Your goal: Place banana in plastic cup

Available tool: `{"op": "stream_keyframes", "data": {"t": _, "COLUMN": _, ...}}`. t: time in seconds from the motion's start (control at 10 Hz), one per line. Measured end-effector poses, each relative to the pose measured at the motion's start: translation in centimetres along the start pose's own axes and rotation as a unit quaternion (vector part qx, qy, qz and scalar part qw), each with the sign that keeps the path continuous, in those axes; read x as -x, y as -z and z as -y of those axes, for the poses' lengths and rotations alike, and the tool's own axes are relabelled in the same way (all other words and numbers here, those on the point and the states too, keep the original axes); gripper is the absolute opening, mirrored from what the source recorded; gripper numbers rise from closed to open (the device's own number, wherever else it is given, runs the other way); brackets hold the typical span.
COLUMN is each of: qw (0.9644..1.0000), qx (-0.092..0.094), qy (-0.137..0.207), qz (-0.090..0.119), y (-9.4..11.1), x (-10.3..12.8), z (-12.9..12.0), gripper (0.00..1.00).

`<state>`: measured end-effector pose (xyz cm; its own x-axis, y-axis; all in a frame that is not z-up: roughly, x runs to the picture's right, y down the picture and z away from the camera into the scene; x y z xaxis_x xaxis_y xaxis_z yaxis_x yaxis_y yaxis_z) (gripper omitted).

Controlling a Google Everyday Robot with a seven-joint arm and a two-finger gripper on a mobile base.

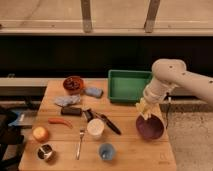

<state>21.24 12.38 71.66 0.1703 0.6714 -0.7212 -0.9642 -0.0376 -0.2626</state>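
My gripper (144,110) hangs at the end of the white arm, at the right side of the table, just above the far-left rim of a purple bowl (150,128). It is shut on the banana (142,106), a short pale yellow piece held in the air. The plastic cup (106,151), small and light blue, stands upright near the table's front edge, well to the left of and nearer than the gripper. A taller white cup (95,128) stands just behind it.
A green tray (129,85) sits at the back right. On the table's left are a brown bowl (74,83), blue sponge (93,92), grey cloth (67,100), dark bar (71,111), orange-red pepper (60,121), round orange fruit (40,133), metal cup (45,152), fork (80,142) and a black-handled tool (109,123).
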Motion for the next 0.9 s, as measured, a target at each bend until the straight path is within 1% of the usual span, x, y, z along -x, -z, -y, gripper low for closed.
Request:
{"op": "stream_keyframes", "data": {"t": 0.1, "qw": 0.9996, "qx": 0.005, "qy": -0.005, "qz": -0.027, "y": -0.40, "x": -1.29, "z": -0.47, "gripper": 0.00}}
{"op": "stream_keyframes", "data": {"t": 0.2, "qw": 0.9991, "qx": 0.008, "qy": -0.006, "qz": -0.041, "y": -0.54, "x": -1.86, "z": -0.78, "gripper": 0.00}}
{"op": "stream_keyframes", "data": {"t": 0.9, "qw": 0.9991, "qx": 0.008, "qy": -0.008, "qz": -0.042, "y": -0.71, "x": -1.89, "z": -0.67, "gripper": 0.00}}
